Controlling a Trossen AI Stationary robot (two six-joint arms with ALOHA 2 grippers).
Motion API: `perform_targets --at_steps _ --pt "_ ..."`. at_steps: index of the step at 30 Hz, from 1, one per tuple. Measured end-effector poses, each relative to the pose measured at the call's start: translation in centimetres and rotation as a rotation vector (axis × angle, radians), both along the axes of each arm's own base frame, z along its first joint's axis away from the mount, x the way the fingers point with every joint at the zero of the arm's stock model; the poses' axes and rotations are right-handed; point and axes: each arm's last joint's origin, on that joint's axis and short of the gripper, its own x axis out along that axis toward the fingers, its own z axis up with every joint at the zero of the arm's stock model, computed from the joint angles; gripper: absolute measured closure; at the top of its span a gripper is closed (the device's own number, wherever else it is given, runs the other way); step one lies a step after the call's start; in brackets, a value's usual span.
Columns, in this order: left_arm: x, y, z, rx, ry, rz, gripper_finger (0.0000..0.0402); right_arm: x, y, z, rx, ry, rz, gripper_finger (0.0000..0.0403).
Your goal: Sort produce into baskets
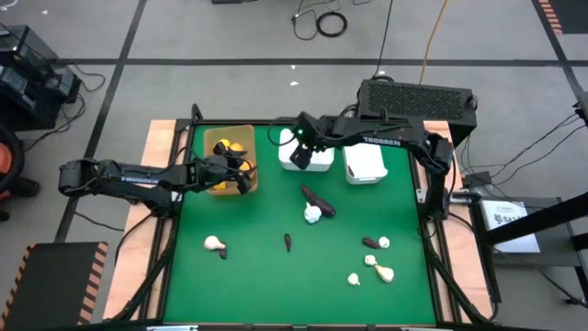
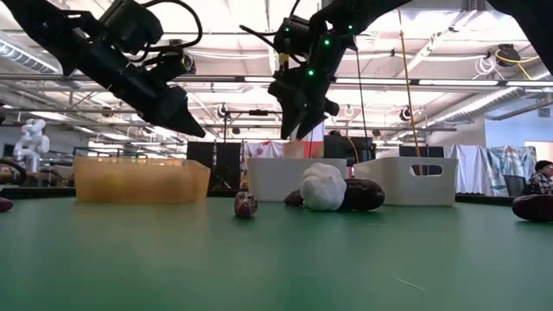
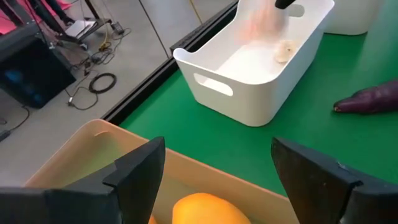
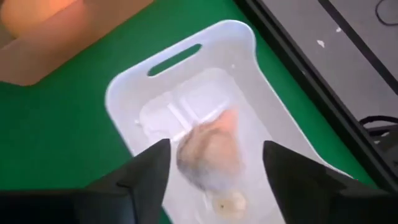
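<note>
My right gripper (image 4: 214,158) hangs open over the left white basket (image 1: 308,154). A pale garlic-like piece (image 4: 208,155), blurred, shows between its fingers without touching them, above the basket floor, where another bulb (image 4: 227,202) lies. My left gripper (image 3: 217,149) stands open above the tan basket (image 1: 230,156), over an orange fruit (image 3: 205,210) lying inside. On the green table a garlic bulb (image 1: 313,213) leans against a purple eggplant (image 1: 319,199). More bulbs and dark pieces (image 1: 375,244) lie nearer the front.
A second white basket (image 1: 365,164) stands right of the first. A small dark piece (image 1: 288,242) lies mid-table, a bulb (image 1: 214,244) front left, several bulbs (image 1: 381,270) front right. A black box (image 1: 415,99) sits behind the table's far edge.
</note>
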Motion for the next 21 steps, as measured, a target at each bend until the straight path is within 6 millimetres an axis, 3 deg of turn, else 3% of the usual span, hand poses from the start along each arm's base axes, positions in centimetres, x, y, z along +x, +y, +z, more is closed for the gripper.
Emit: perform_targets --at_steps 6,10,14,21 --pt "-0.1 0.0 0.0 -0.002 0.007 -0.001 0.0100 -0.1 -0.2 0.0 0.009 0.001 0.000 0.0114" --pt "-0.7 -0.5 0.6 -0.014 -0.014 -0.007 0.0100 0.6 1.6 0.3 0.103 -0.060 0.096 0.0110" --pt "-1.7 -1.1 1.4 -0.043 -0.037 -0.012 0.0100 2.3 5.9 0.7 0.150 -0.134 0.252 0.0114" --pt "-3.6 -2.2 2.3 -0.115 -0.075 -0.010 0.0100 4.7 15.2 0.8 0.105 -0.241 0.524 0.0117"
